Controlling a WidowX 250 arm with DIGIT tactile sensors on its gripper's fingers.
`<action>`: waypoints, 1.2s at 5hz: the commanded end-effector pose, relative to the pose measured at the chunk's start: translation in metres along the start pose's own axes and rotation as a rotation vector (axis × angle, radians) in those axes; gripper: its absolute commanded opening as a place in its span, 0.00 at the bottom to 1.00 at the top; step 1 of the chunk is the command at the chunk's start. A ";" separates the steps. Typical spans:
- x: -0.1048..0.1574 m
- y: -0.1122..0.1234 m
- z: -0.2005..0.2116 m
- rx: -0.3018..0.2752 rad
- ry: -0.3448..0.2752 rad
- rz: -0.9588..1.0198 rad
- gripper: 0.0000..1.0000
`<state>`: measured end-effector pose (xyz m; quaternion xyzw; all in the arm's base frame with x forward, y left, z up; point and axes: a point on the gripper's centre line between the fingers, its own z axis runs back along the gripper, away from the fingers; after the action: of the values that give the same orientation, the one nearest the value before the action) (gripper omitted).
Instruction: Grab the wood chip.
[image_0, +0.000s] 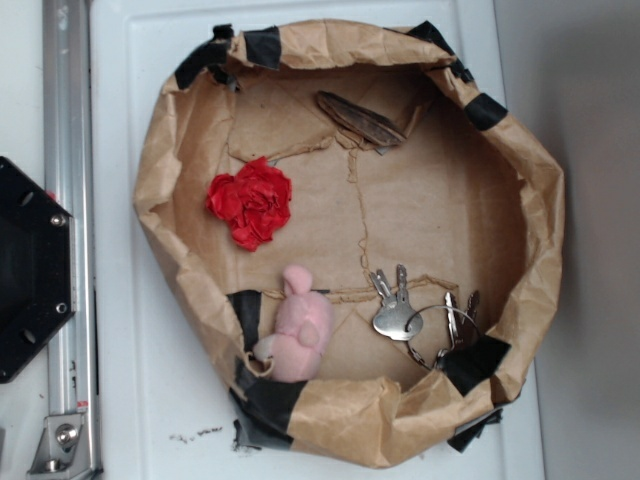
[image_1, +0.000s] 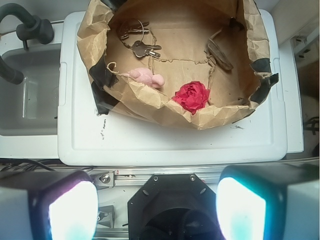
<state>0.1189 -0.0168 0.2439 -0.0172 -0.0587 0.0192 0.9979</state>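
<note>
The wood chip (image_0: 360, 118) is a thin dark brown sliver lying at the far rim inside a crumpled brown paper nest (image_0: 530, 200). In the wrist view the wood chip (image_1: 220, 52) lies at the nest's right side. My gripper (image_1: 157, 207) is open and empty, its two fingers wide apart at the bottom of the wrist view, well back from the nest and over the black robot base (image_1: 170, 205). The gripper does not show in the exterior view.
Inside the nest lie a red paper ball (image_0: 251, 202), a pink soft toy (image_0: 300, 328) and silver keys on a ring (image_0: 415, 312). The nest sits on a white board (image_0: 130, 400). A metal rail (image_0: 70, 250) and the black base (image_0: 30, 270) are at the left.
</note>
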 end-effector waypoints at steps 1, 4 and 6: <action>0.000 0.000 0.000 0.000 0.000 0.000 1.00; 0.082 0.044 -0.094 0.109 -0.137 -0.035 1.00; 0.113 0.067 -0.143 0.218 -0.108 -0.066 1.00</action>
<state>0.2429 0.0410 0.1013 0.0907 -0.0910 -0.0231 0.9914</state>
